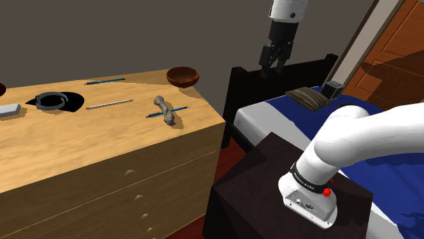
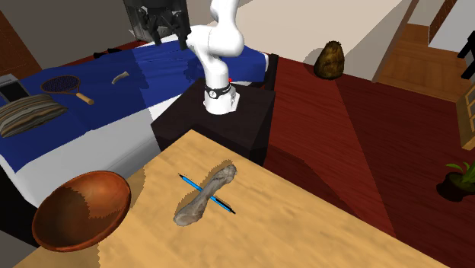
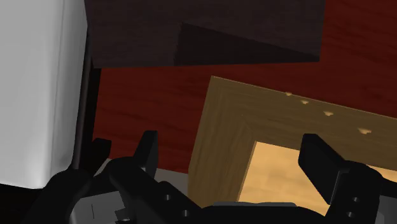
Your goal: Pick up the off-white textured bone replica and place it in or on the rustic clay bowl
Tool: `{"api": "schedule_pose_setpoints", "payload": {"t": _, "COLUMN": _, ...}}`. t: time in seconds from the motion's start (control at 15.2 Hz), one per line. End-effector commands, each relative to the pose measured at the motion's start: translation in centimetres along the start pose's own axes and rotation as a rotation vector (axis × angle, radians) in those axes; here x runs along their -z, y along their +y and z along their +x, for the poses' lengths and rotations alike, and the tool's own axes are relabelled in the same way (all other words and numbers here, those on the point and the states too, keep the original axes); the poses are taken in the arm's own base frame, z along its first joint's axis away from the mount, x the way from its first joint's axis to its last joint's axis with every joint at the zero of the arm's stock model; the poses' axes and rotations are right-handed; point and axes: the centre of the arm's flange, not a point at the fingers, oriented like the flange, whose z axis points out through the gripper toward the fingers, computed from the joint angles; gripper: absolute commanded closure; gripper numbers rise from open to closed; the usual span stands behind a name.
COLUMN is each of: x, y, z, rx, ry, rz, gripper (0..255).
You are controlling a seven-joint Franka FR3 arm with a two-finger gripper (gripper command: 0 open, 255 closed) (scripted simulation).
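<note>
Two black fingers (image 3: 149, 147) of my pincer (image 1: 273, 61) stand apart, gripping nothing, high off the dresser's end. Greyish off-white, rough, knob-ended bone replica (image 1: 164, 108) (image 2: 204, 196) lies flat near the light wooden dresser top's (image 1: 81, 142) drawer-side edge, across a thin blue pencil (image 1: 180, 108). Round reddish-brown clay bowl (image 1: 183, 80) (image 2: 80, 209) sits at the corner.

The end effector (image 3: 232, 141) has its two black fingers (image 3: 147, 149) standing apart, clasping nothing. Between them lies a corner of the light tabletop (image 3: 280, 172). Past its edge are a drawer front (image 3: 318, 118) with small knobs, red floor (image 3: 146, 95), a dark box (image 3: 203, 32) and a pale grey surface (image 3: 32, 83).
</note>
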Motion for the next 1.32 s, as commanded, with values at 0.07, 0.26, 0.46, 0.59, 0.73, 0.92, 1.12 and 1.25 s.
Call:
{"api": "schedule_pose_setpoints", "payload": {"t": 0.07, "x": -0.5, "y": -0.8, "z": 0.8, "rx": -0.004, "ry": 0.002, "rz": 0.002, "gripper": 0}}
{"api": "schedule_pose_setpoints", "payload": {"t": 0.26, "x": -2.0, "y": -3.4, "z": 3.3, "rx": -0.016, "ry": 0.009, "rz": 0.007, "gripper": 0}}
{"api": "schedule_pose_setpoints", "payload": {"t": 0.46, "x": -3.5, "y": -5.9, "z": 5.8, "rx": -0.028, "ry": 0.017, "rz": 0.012, "gripper": 0}}
{"api": "schedule_pose_setpoints", "payload": {"t": 0.59, "x": -4.4, "y": -7.5, "z": 7.5, "rx": -0.035, "ry": 0.021, "rz": 0.016, "gripper": 0}}
{"api": "schedule_pose_setpoints", "payload": {"t": 0.73, "x": -5.4, "y": -9.2, "z": 9.2, "rx": -0.043, "ry": 0.026, "rz": 0.019, "gripper": 0}}
{"api": "schedule_pose_setpoints", "payload": {"t": 0.92, "x": -6.8, "y": -11.6, "z": 11.8, "rx": -0.055, "ry": 0.033, "rz": 0.025, "gripper": 0}}
{"api": "schedule_pose_setpoints", "payload": {"t": 1.12, "x": -8.1, "y": -14.1, "z": 14.4, "rx": -0.067, "ry": 0.04, "rz": 0.03, "gripper": 0}}
{"api": "schedule_pose_setpoints", "payload": {"t": 1.25, "x": -9.0, "y": -15.7, "z": 16.2, "rx": -0.075, "ry": 0.045, "rz": 0.034, "gripper": 0}}
